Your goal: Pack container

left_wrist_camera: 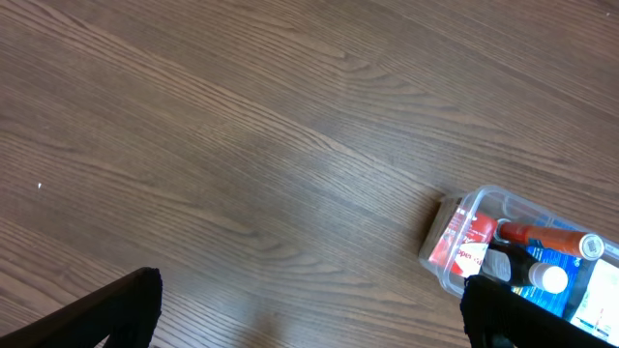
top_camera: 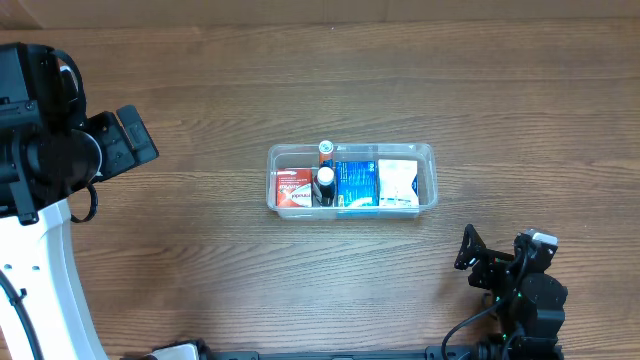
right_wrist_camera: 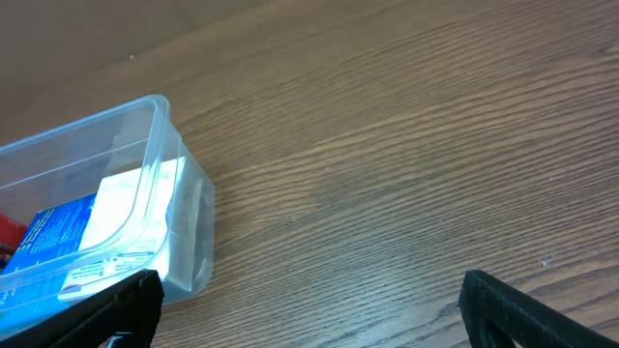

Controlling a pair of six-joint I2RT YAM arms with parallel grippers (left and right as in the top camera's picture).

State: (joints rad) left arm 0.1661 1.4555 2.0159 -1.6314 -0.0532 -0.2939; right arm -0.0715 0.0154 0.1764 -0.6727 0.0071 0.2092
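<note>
The clear plastic container [top_camera: 296, 152] stands in the middle of the table. In it lie a red box [top_camera: 293, 187], a black bottle with a white cap [top_camera: 325, 185], an orange tube [top_camera: 326, 150], a blue box [top_camera: 356, 183] and a white box [top_camera: 397, 183]. My left gripper [top_camera: 124, 141] is open and empty, far left of the container; its wrist view [left_wrist_camera: 319, 319] shows the container's red-box end [left_wrist_camera: 447, 230] at the right. My right gripper [top_camera: 470, 260] is open and empty, in front of and to the right of the container; its wrist view [right_wrist_camera: 309, 314] shows the white-box end [right_wrist_camera: 189, 227].
The wooden table [top_camera: 200, 260] runs on all sides of the container. The left arm's base [top_camera: 45, 280] stands at the front left, the right arm's base [top_camera: 530, 310] at the front right.
</note>
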